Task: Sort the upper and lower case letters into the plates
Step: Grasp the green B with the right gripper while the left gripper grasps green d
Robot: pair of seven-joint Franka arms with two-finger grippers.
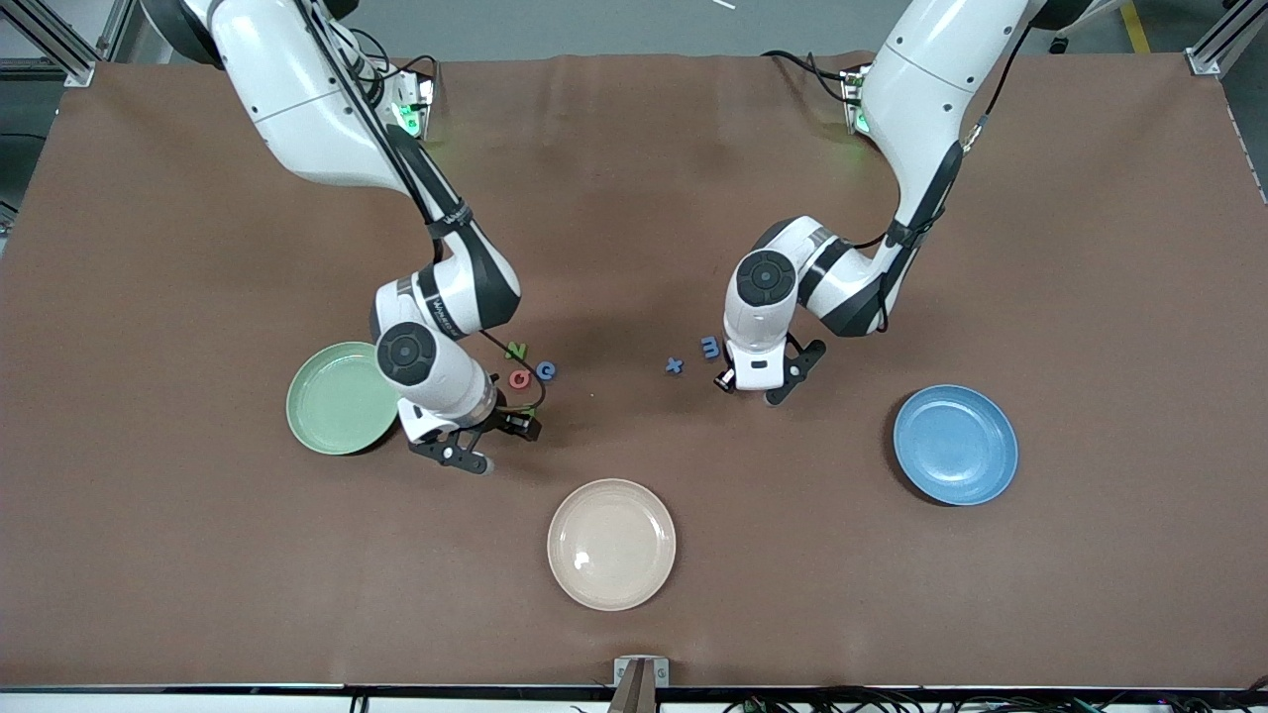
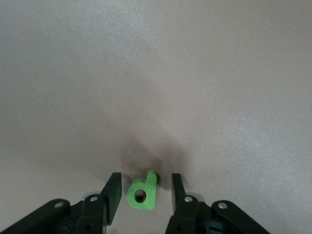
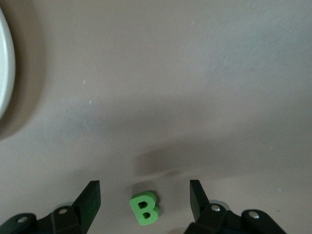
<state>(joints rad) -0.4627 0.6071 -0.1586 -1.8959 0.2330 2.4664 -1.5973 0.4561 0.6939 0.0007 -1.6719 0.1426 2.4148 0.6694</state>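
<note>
My left gripper [image 2: 145,183] stands low over the table with its fingers on either side of a green p [image 2: 142,191]; there is a gap on each side, so it is open. In the front view this gripper [image 1: 758,381] is beside a blue m [image 1: 710,346] and a blue x [image 1: 675,365]. My right gripper [image 3: 145,192] is open wide around a green B [image 3: 145,209] without touching it. Seen from the front, it [image 1: 466,446] hangs next to the pale green plate [image 1: 332,401]. A green N [image 1: 516,350], a red Q [image 1: 519,378] and a blue G [image 1: 546,370] lie close by. The blue plate [image 1: 956,444] lies toward the left arm's end.
A cream-white plate [image 1: 611,543] lies near the table's front edge, midway between the two arms. The cream-white plate's rim [image 3: 5,73] shows at the edge of the right wrist view. Brown cloth covers the table.
</note>
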